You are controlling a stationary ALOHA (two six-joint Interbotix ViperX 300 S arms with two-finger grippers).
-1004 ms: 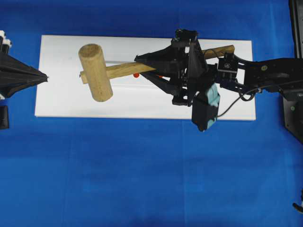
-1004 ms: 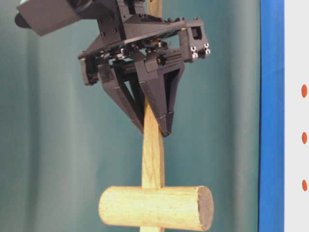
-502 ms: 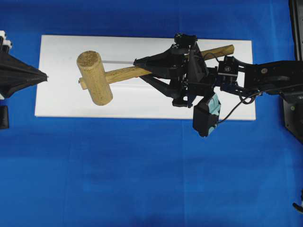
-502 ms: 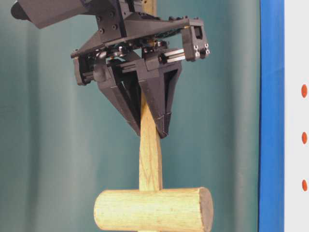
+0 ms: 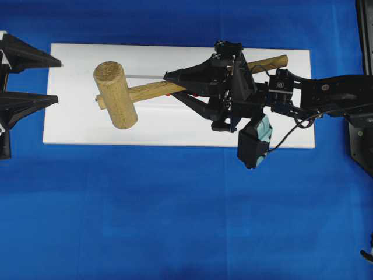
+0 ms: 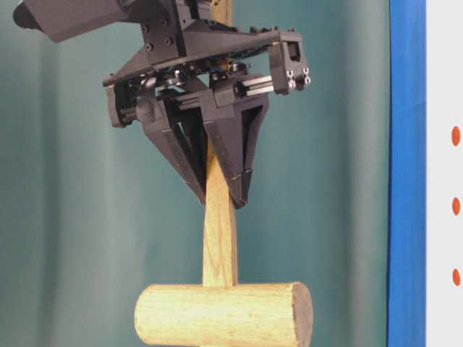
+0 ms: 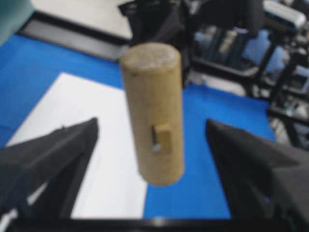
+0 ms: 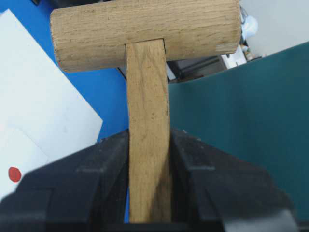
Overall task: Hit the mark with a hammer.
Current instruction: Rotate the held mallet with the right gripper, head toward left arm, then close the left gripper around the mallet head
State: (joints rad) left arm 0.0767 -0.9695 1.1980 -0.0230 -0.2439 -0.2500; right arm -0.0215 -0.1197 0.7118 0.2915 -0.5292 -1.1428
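The biggest change is at the far left of the overhead view: the left claw [image 5: 23,79], which a moment ago was pinched to a single point at the edge of the white board [image 5: 175,125], now stands with its two fingers spread wide apart, one toward the far edge of the board and one nearer. Its own camera shows both dark fingers [image 7: 48,159] at the sides of the picture with the hammer's head hanging between them but well beyond them; it holds nothing and touches nothing. My reading is that the left claw is opening to reach for the hammer's head.

The hammer [image 5: 116,96] has shifted only a little over the same second: its head has drifted slightly left over the board and the handle slants slightly more. It hangs above the left half of the board, which lies on the blue bench [image 5: 175,221].

The right claw [image 5: 175,76] is clamped on the flat handle partway along, fingers [image 8: 104,169] pressing both faces, the butt end sticking out to the right behind it. A sliver of red, likely the mark [image 5: 168,92], peeks from under the handle beside the claw tips. Judging by this, the head sits left of the mark and the blow has yet to land.
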